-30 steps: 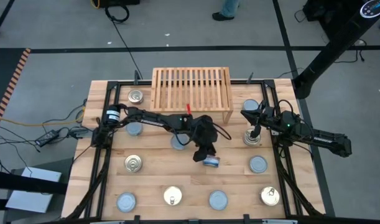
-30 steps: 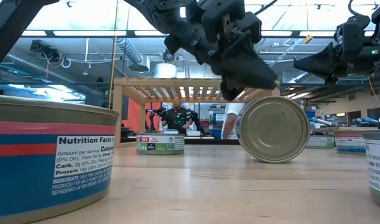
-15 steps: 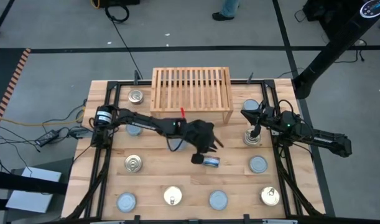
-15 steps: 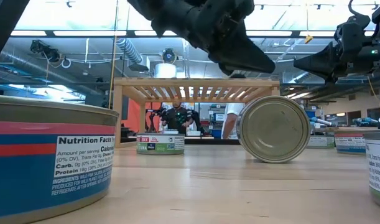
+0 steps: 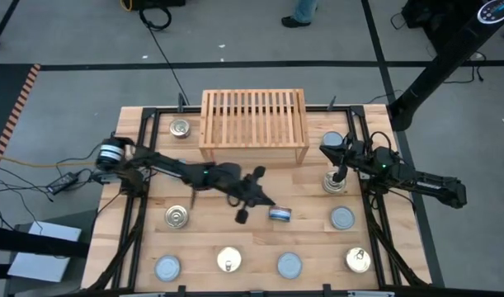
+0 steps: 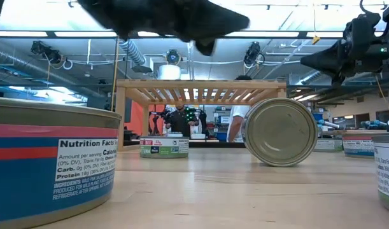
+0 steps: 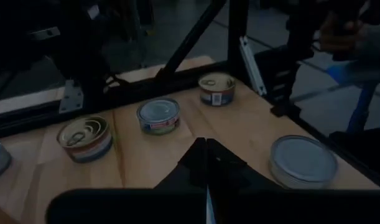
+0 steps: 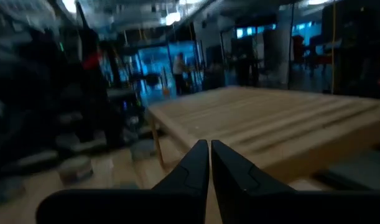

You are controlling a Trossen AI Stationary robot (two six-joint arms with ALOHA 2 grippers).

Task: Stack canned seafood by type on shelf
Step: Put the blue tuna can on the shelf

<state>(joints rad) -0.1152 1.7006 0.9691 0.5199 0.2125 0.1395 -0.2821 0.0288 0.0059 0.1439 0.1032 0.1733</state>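
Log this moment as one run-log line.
left claw: shut, empty, beside tipped tin | right claw: shut, above tin | shelf: no tins

Shiny metal tins (image 5: 280, 214), pale slatted wooden shelf (image 5: 253, 118)

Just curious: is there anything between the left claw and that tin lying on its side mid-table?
No. In the high view only air separates the left gripper, shut and empty, from the tipped tin just beside it.
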